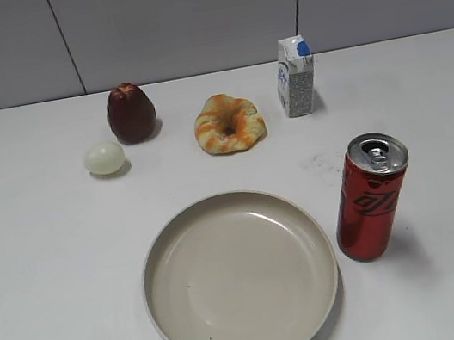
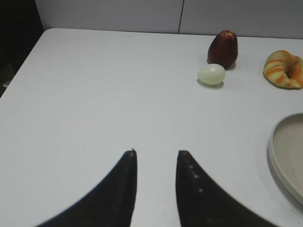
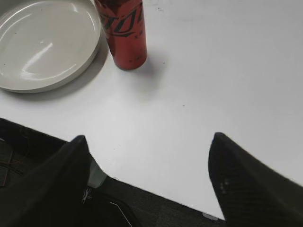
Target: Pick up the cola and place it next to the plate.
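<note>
The cola is a tall slim red can with a silver top. It stands upright on the white table just right of the plate, a wide beige dish with a raised rim. The right wrist view shows the can beside the plate, apart from my gripper. My right gripper is open wide and empty, over the table's front edge. My left gripper is open and empty over bare table at the left. Neither gripper shows in the exterior view.
A dark red pear-shaped fruit, a pale egg, a twisted bread roll and a small white-and-blue carton stand along the back. A grey wall runs behind the table. The table's front edge lies under my right gripper.
</note>
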Robot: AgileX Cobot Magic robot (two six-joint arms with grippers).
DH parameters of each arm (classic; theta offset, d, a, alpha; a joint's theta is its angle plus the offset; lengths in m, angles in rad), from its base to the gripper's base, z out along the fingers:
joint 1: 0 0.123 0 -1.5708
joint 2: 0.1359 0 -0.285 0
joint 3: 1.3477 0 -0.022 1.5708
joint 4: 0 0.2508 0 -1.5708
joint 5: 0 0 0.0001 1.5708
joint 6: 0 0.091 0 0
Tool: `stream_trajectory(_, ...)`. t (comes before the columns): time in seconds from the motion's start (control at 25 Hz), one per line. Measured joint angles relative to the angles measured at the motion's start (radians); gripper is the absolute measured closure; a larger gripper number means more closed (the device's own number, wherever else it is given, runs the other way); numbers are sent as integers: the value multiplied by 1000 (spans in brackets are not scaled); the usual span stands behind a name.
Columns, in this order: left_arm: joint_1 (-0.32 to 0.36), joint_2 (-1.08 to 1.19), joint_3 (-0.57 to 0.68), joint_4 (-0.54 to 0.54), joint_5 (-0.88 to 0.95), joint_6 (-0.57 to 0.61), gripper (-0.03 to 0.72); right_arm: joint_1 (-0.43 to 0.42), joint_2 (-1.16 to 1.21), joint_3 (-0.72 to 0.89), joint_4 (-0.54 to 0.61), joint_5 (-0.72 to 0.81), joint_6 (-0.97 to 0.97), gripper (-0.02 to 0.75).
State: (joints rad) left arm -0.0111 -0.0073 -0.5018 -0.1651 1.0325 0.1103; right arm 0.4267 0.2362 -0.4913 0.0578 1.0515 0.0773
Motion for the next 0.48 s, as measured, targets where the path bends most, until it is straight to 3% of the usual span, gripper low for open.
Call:
stream_trajectory(0.2,0,0,0,0,0,0,461,-49,-53,0,2,-1,0,154)
stream_trajectory(0.48,0,0,0,0,0,0,461,-280,-226,0,2,-2,0,154)
